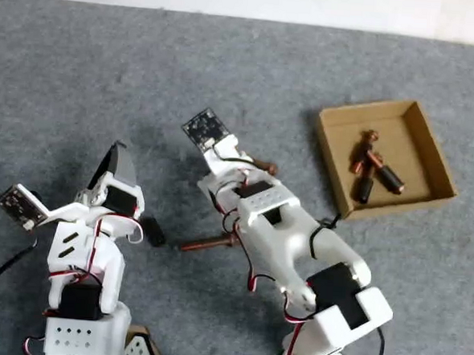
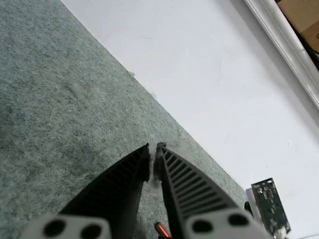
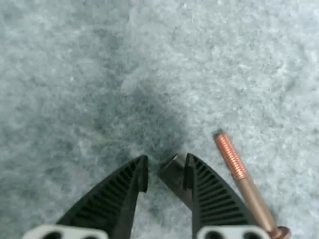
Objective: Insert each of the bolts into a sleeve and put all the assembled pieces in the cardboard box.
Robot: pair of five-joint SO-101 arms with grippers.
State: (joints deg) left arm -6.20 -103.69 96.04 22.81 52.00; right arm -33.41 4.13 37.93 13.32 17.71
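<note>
High view: right arm (image 1: 298, 229) covers all but a short end of one bolt (image 1: 262, 167) and overlaps one end of a second bolt (image 1: 207, 242); pieces (image 1: 376, 168) in the cardboard box (image 1: 415, 152) plainly visible. Right wrist view: sleeve (image 3: 172, 173) partly behind a finger (image 3: 199, 199) of the right gripper (image 3: 167, 159), bolt head (image 3: 279, 232) clipped by the frame edge. Left wrist view: copper threaded tip (image 2: 161, 230) and circuit board (image 2: 269, 204) cut by the frame edge

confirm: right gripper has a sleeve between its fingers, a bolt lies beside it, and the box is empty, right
Not quite: the box isn't empty; the high view shows assembled pieces lying in it. Nor does the right gripper have a sleeve between its fingers: the sleeve lies partly behind one finger, a bolt beside it.
</note>
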